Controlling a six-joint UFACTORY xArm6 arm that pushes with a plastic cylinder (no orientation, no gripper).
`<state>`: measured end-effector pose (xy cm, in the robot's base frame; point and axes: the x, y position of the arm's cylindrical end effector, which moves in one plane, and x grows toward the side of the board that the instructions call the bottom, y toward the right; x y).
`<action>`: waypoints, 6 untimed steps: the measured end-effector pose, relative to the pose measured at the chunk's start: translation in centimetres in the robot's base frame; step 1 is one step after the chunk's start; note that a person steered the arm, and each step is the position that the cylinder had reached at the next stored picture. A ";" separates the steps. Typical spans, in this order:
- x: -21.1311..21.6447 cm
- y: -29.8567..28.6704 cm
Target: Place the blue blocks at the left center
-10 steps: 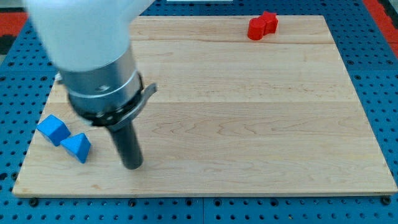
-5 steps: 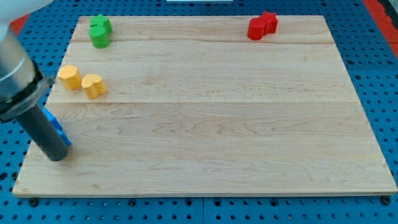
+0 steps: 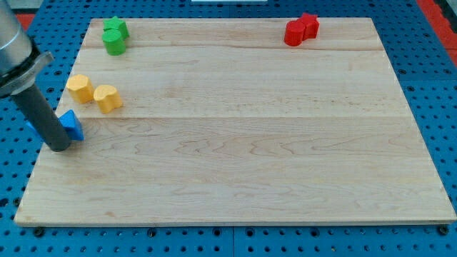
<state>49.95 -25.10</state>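
Observation:
My tip rests on the wooden board near its left edge, at about mid height. A blue block shows just right of the rod, touching it; the rod hides much of it. A sliver of blue shows at the rod's left side, and it is a second blue block. The arm's grey body fills the view's top left corner.
Two yellow blocks lie just above the blue blocks. Two green blocks sit at the top left. Two red blocks sit at the top right. The board's left edge is close to my tip.
My tip has swept from the bottom middle-left to the left edge and then up the view. The blue blocks have moved up along the left edge with it.

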 end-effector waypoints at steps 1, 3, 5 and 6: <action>3.3 -2.2; -1.3 -4.1; -8.0 -1.4; -4.9 -4.7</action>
<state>45.06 -29.84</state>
